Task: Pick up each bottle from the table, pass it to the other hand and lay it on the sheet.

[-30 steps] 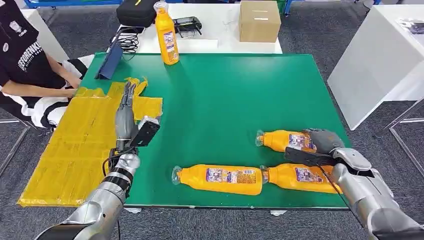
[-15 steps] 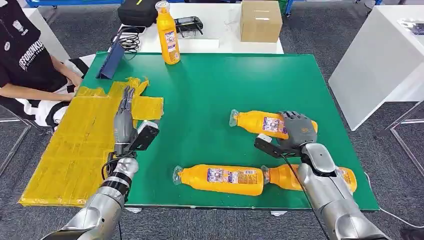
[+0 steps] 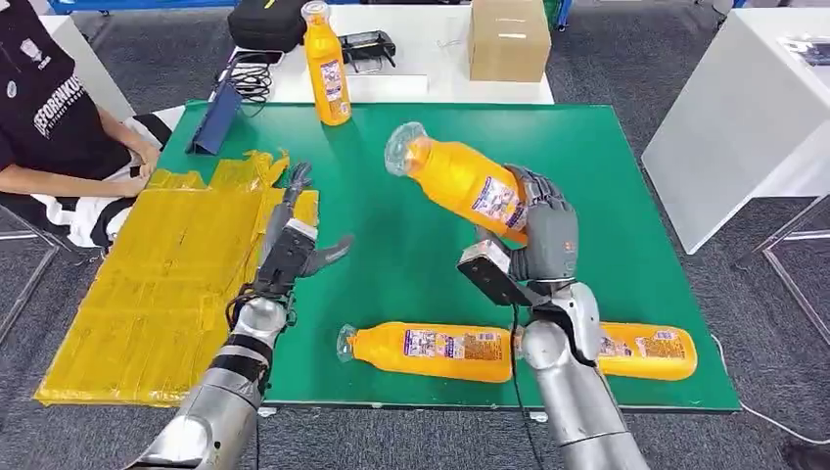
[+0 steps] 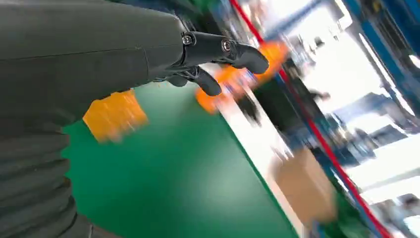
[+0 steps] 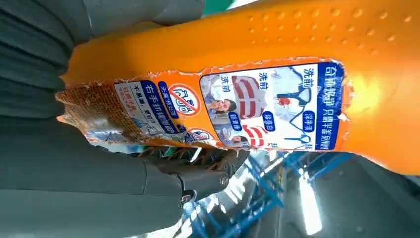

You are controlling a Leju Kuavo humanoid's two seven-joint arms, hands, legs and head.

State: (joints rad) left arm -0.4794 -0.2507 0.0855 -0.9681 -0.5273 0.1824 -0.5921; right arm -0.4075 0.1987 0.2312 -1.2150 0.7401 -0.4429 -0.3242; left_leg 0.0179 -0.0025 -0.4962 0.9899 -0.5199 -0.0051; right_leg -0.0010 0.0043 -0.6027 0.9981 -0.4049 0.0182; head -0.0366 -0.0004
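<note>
Held bottle: glossy orange plastic, clear cap, paper label torn and wrinkled at one edge. Tabletop: smooth matt green. Sheet, left of frame: yellow, crinkled, slightly shiny. Box, upper centre: matt brown cardboard.

Even, bright overhead light fills the head view; the green surface shows soft, short shadows under the lying bottles and only a faint sheen. That view is sharp throughout, with slight bending of straight lines near the edges. The left wrist view is heavily motion-blurred beyond the left hand, with blown-out white patches toward one side. In the right wrist view the held bottle is crisp with a glare spot, while the background is blurred and overexposed.
</note>
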